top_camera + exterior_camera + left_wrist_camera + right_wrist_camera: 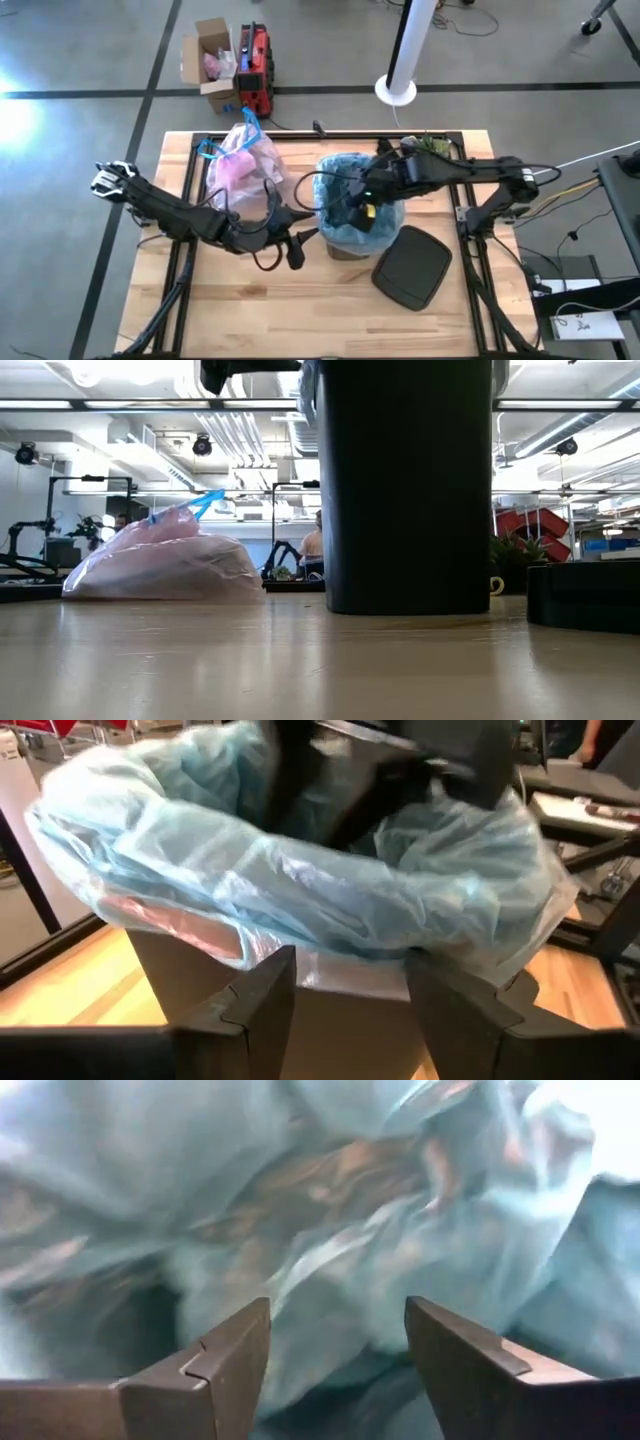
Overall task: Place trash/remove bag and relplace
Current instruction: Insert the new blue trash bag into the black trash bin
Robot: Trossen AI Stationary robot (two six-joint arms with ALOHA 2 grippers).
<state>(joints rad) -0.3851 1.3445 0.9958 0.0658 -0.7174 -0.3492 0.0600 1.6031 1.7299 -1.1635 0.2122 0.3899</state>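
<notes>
1. Two claws worked at the bin (352, 248), mid-frame in the high view: the right gripper (338, 1342) was spread inside the blue bag (340, 172), the left gripper (350, 982) spread at its rim.
2. Thin, soft and slippery, the blue bag looked best pinched at its bunched edge.
3. The pink bag (243, 160) lay tied at upper left.

The right tool (335, 1365) is very close to the light blue bag (330, 1210). Its two dark fingers (225, 1365) stand apart with a wide gap between them, and nothing is held there. The bag fills almost the whole picture. It is thin and crinkly, with lots of folds and shiny spots. Some brownish patches show through the plastic. A dark hollow sits in the folds beside one finger.
</notes>
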